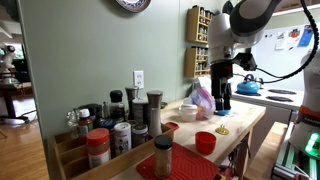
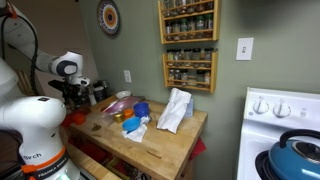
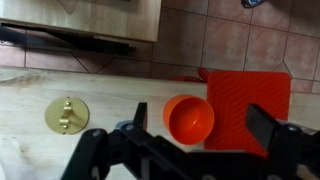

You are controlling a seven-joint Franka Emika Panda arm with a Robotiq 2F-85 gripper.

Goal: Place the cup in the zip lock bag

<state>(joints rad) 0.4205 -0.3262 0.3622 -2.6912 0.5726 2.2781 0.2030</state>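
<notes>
The orange-red cup (image 3: 188,118) stands upright and empty on the wooden table, touching the left edge of a red mat (image 3: 250,100). It also shows in an exterior view (image 1: 205,141) near the table's front. My gripper (image 3: 200,135) is open and empty, hanging above the cup with its fingers either side of it, apart from it. In an exterior view the gripper (image 1: 222,98) is well above the tabletop. The crumpled clear zip lock bag (image 1: 203,97) stands on the table beside the gripper and shows in the other exterior view as well (image 2: 175,110).
A gold round lid (image 3: 67,114) lies left of the cup. Several spice bottles (image 1: 120,125) crowd one end of the table. Blue items (image 2: 140,110) lie mid-table. A wall spice rack (image 2: 188,45) and a stove with a blue kettle (image 2: 300,155) stand nearby.
</notes>
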